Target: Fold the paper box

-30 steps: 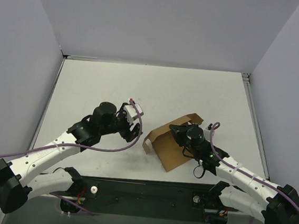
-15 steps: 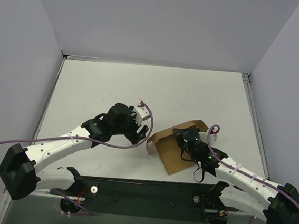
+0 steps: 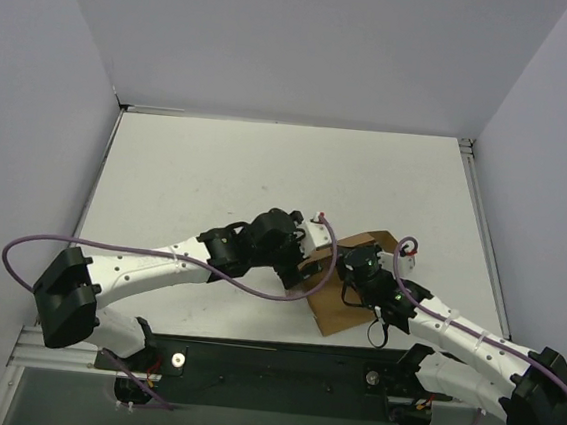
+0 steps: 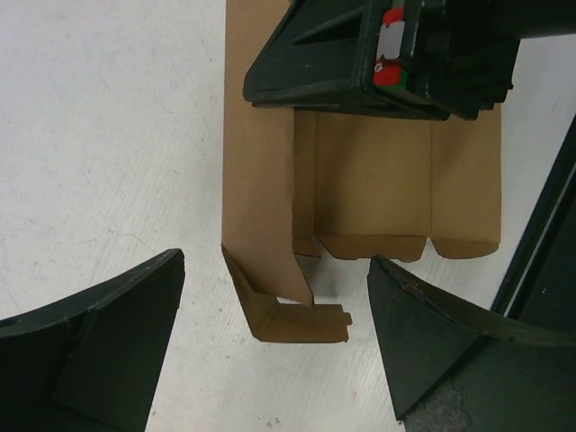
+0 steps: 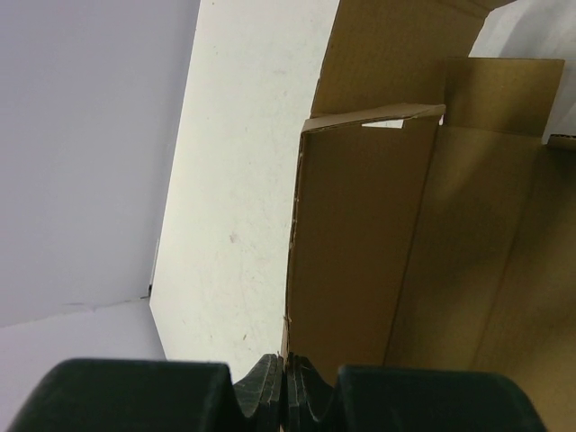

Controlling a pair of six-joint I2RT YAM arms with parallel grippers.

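Left fingers [image 4: 99, 351], spread wide, flank a tab of the paper box [image 4: 378, 180].

paper box [image 3: 339, 316] is on the table [image 3: 218, 166], right of centre, toward the near edge, between the two grippers. left gripper [image 3: 305, 267] reaches across from the left to the box's left end. its fingers [image 4: 108, 342] stand either side of the folded corner flap [image 4: 292, 319], apart from it. right gripper [image 3: 342, 258] sits over the box from the near right, tips pinched together on a panel edge. flap is attached to the box's end, raised off the table.
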